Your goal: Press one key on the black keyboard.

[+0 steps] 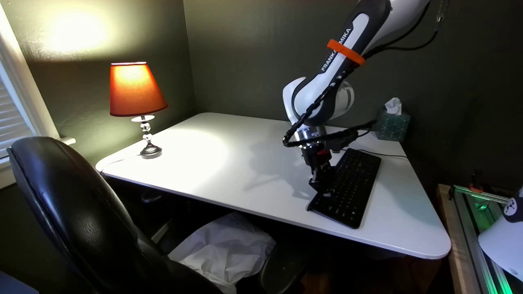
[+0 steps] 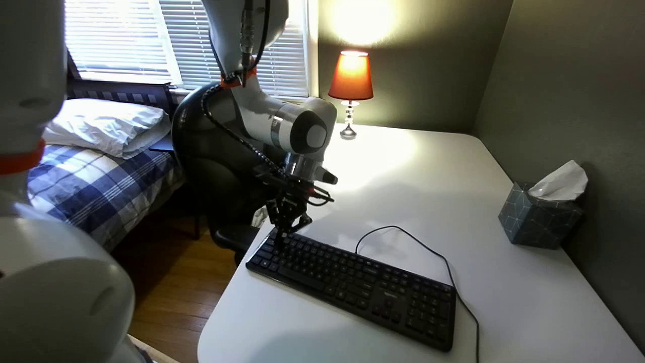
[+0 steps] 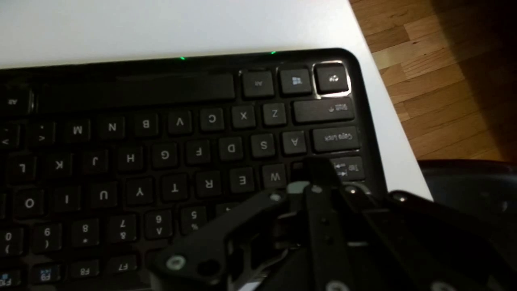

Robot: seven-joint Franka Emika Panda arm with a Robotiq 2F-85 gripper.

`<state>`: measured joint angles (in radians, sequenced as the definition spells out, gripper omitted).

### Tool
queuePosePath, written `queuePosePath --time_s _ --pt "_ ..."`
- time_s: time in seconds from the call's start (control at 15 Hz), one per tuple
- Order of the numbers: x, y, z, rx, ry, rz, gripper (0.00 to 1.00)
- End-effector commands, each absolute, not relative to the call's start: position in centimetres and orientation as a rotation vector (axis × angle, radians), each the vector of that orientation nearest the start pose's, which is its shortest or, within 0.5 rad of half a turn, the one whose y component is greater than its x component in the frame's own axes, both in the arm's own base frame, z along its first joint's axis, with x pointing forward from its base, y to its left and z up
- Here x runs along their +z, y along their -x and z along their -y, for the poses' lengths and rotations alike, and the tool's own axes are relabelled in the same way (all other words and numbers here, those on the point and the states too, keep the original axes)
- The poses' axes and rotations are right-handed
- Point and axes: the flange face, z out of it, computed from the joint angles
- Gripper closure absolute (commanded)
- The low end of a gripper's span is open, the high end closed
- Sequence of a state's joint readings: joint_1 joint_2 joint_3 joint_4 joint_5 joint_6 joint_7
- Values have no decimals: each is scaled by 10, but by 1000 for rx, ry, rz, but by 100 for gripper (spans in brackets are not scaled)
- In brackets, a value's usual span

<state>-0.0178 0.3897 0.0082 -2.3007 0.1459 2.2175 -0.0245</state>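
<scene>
Long flat black keyboard (image 2: 360,287), matte keys in a glossy frame, lies on the smooth white surface (image 2: 428,171) near its edge; thin black cable (image 2: 417,243) leaves its function-row side. Your black jointed gripper (image 3: 317,176) stands over the Tab–W end, fingers together; you cannot tell if they touch a key. Past that end, a narrow strip of surface, then wood floor (image 3: 428,81). Your broadest room: toward the red-orange-shaded, glassy-stemmed lamp (image 2: 351,76). Patterned grey-green box (image 2: 538,219), white tissue (image 2: 560,182) poking out its top.
</scene>
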Motion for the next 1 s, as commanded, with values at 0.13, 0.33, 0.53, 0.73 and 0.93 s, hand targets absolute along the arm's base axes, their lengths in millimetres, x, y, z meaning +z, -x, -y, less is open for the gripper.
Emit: queuePosePath --time_s 0.13,0.33,0.53,0.73,0.93 --pt "142 -466 0 721 2922 -158 100" --pt "151 -461 -1 707 2928 -152 100" --pt "161 -455 -2 675 2942 -148 100" --pt "171 -451 -3 646 2950 -144 100" --pt "181 -448 -4 608 2965 -145 74"
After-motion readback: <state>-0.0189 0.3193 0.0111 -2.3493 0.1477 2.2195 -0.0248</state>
